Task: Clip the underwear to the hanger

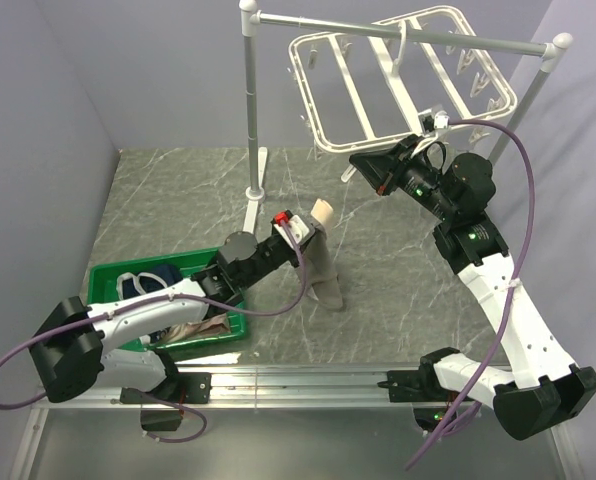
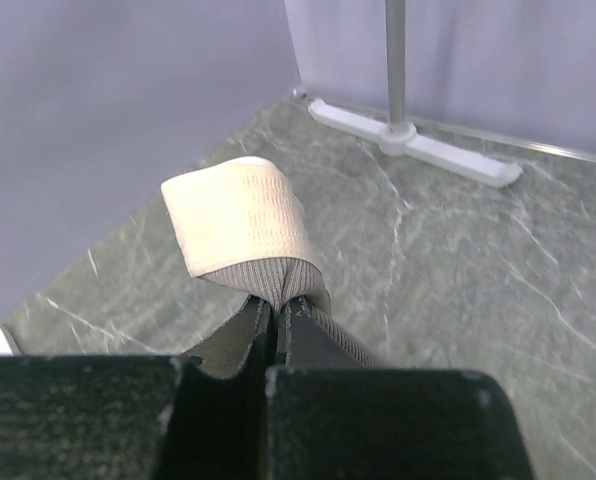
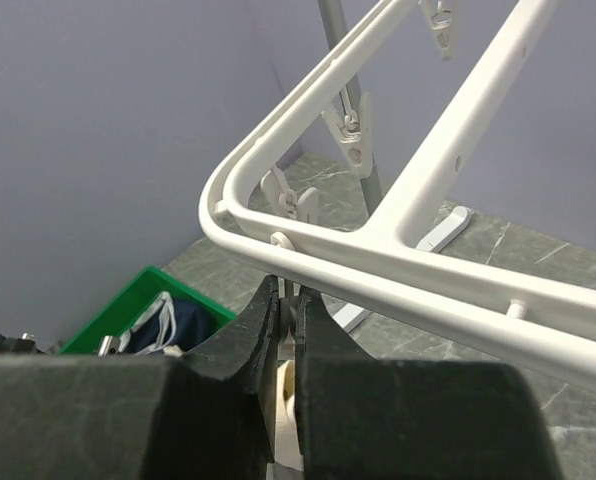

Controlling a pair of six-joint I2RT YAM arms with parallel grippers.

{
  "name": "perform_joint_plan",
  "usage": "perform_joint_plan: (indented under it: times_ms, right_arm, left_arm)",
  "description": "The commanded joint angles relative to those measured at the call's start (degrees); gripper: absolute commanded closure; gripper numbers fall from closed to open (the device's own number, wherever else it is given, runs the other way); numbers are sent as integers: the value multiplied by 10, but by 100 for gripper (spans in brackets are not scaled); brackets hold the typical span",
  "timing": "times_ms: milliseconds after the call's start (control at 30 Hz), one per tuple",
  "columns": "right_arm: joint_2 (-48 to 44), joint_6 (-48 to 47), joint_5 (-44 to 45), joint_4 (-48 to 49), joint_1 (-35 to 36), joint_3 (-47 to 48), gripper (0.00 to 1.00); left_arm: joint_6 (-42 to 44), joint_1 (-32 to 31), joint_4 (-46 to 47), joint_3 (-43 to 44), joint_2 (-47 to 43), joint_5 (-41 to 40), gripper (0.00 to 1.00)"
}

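**Underwear gripped, right side unclear**

We see the left gripper [image 1: 305, 232] clamped on the underwear [image 1: 326, 275] just below its waistband [image 2: 240, 215], fabric dangling over the table's [image 1: 398, 290] middle. The right gripper [image 3: 290, 300] sits just under the hanger [image 3: 408, 290] rim, toward the far right corner. Its jaws are nearly together, and we can't tell if they pinch anything.

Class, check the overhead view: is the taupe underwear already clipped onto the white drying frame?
No, the underwear hangs from the left end effector, well apart from the hanger.
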Motion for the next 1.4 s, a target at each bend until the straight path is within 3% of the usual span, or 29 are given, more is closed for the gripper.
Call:
perform_joint_plan:
  times_ms: [0,600,1367]
  right_arm:
    - [-13,15,-13,17,1,-7,100]
    - [-12,44,-17,35,0,-15,100]
    - [2,130,-30,44,-2,-3,100]
  left_arm:
    - [37,-2,76,43,12,17,100]
    - [61,-2,113,110,34,21,100]
    - [66,-2,121,101,41,22,100]
